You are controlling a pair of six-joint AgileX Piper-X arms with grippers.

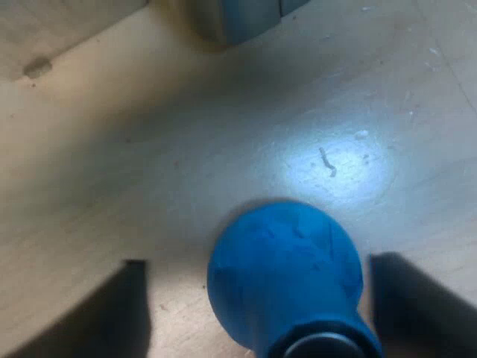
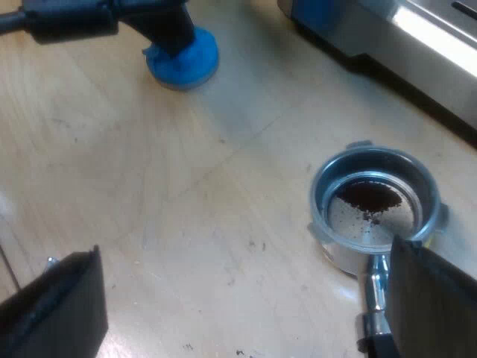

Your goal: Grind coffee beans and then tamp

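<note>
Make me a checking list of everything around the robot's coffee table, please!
Surface: pale wooden table.
Job's things: blue tamper upright on the table; metal holder resting on the table, with a little ground coffee inside; espresso machine close to the holder.
Clutter: small dark specks on the wood.
Grippers: left gripper open, one finger on each side of the tamper, gaps showing; right gripper open, one finger by the holder's handle.
Cables: nothing seen.
Surroundings: nothing seen.
</note>
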